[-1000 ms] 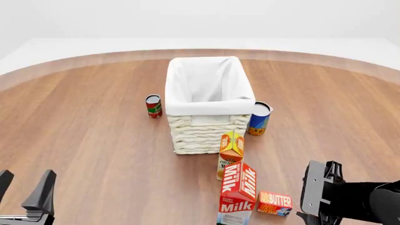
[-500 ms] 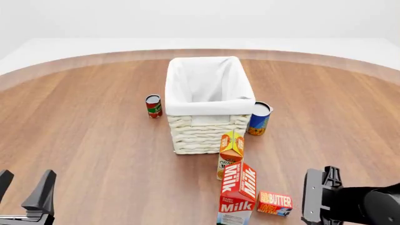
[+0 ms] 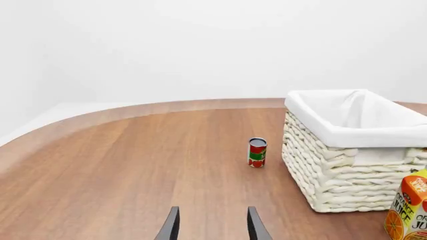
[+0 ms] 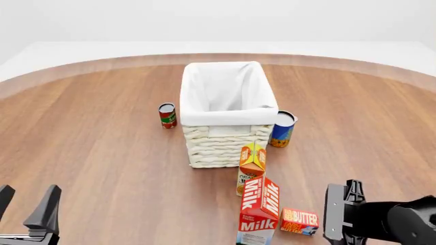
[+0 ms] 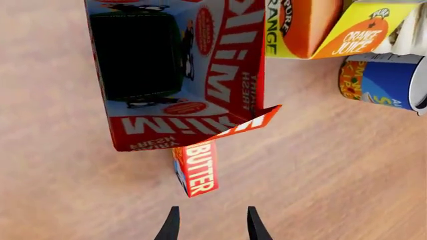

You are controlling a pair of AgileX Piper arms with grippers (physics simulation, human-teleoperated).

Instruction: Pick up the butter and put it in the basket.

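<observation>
Right hand (image 4: pixel 338 217) open, empty, low at the near right, just right of the butter (image 4: pixel 299 221): judged an approach to grasp. Butter lies on the worktop (image 4: pixel 95 132) close beside the milk (image 4: pixel 260 210), well near of the basket (image 4: pixel 225 109). Small red box, white "BUTTER" lettering, yellow-orange panel. Left hand (image 4: pixel 26 212) open, idle, near left.

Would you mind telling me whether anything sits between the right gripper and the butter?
Nothing visible does: the right gripper faces the butter across bare table. The milk carton stands beside the butter, on its far side from the gripper.
</observation>
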